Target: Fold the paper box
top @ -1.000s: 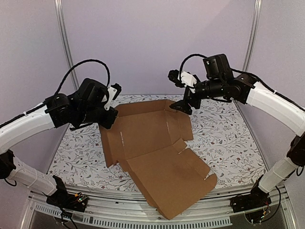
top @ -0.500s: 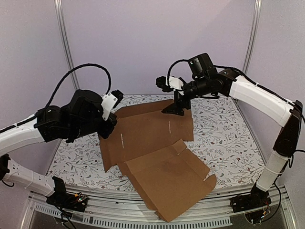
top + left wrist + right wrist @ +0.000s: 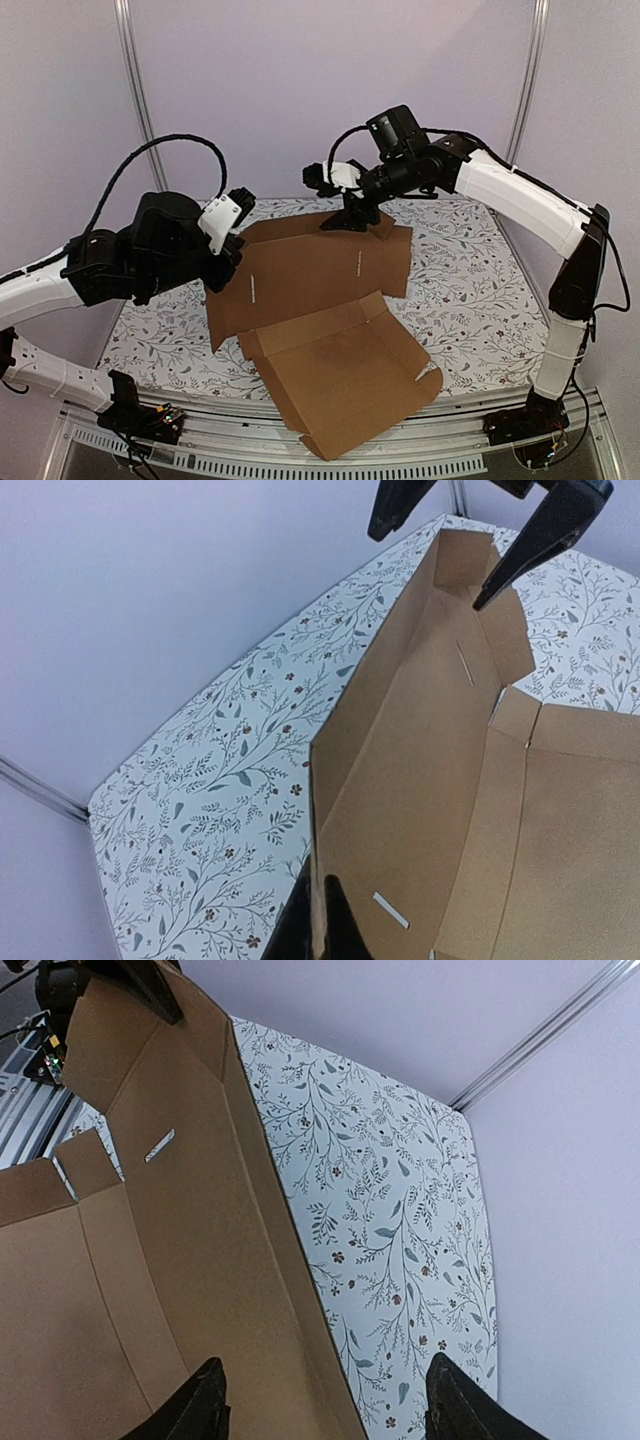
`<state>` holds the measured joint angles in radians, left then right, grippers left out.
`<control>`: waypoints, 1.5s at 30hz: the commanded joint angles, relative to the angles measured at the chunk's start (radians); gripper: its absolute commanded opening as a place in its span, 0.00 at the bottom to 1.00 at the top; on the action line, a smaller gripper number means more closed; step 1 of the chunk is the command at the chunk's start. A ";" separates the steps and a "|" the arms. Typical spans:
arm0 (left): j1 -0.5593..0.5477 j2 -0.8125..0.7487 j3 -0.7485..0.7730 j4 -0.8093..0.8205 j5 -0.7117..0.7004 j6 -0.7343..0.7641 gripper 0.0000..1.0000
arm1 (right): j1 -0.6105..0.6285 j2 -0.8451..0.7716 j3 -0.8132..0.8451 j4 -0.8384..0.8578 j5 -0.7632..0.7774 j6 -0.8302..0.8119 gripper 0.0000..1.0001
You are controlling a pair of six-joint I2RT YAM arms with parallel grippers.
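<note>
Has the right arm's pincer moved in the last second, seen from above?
Yes. The right pincer has swung left, away from the silver post at the back right, along the far edge of the brown cardboard box.

bright, even light; soft shadows, sharp focus.

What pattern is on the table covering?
The table covering is white with leafy vines and flowers; clearest in right wrist view.
</note>
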<state>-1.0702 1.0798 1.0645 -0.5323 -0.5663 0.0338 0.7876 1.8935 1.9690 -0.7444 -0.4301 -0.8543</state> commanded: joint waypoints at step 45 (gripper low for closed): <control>0.074 -0.120 -0.104 0.196 0.133 -0.249 0.91 | 0.069 -0.042 -0.124 0.077 0.482 0.222 0.00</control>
<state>-1.0508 0.9676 0.9859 -0.3950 -0.5354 -0.0978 0.8349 1.9156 1.9224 -0.7425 -0.0559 -0.7116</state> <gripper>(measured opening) 0.909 0.009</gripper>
